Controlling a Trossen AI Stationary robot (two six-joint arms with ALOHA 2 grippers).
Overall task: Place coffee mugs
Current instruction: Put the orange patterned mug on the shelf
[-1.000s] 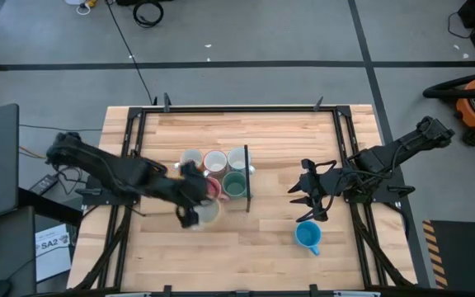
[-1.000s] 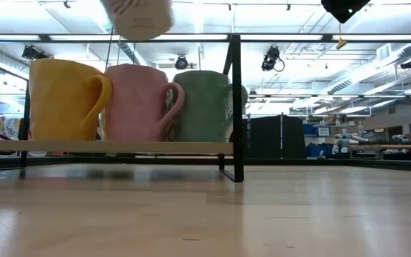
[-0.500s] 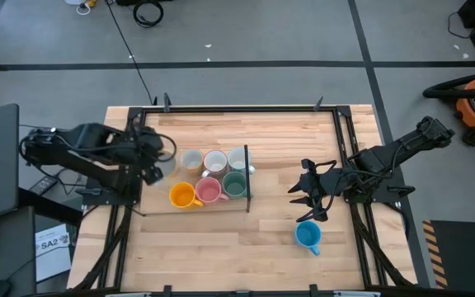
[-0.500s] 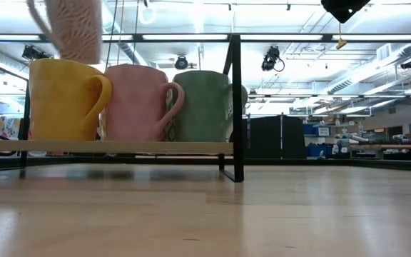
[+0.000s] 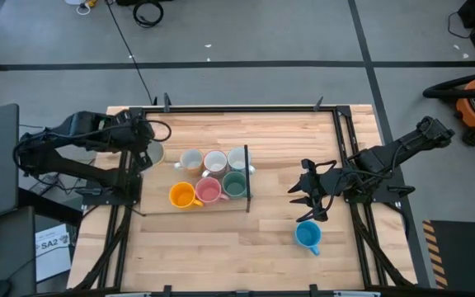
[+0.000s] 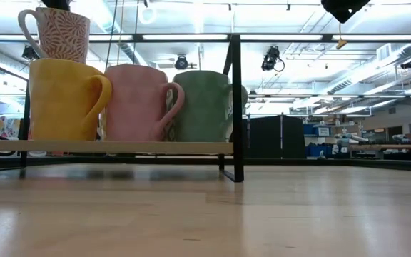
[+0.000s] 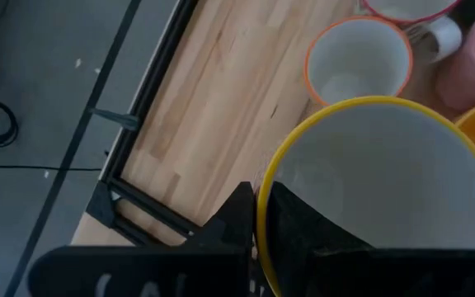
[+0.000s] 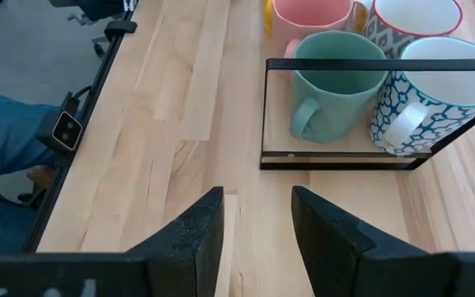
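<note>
The left gripper [image 5: 147, 148], clamped on a patterned mug's [image 6: 63, 36] rim, hangs over the rack's left end. The rack's open spot lies to the gripper's right. The right gripper [image 5: 303, 198] waits with fingers apart, well above the table, behind the blue mug [image 5: 308, 237].

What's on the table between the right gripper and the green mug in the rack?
Only the rack's black end frame; the right wrist view shows bare wood from the right gripper to the green mug.

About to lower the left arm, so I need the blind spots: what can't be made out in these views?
High view: the left end effector covers most of the patterned mug.
Low view: the yellow mug hides the patterned mug's base, so what it rests on, if anything, is unclear.
Left wrist view: the held mug blocks the table directly beneath it.
</note>
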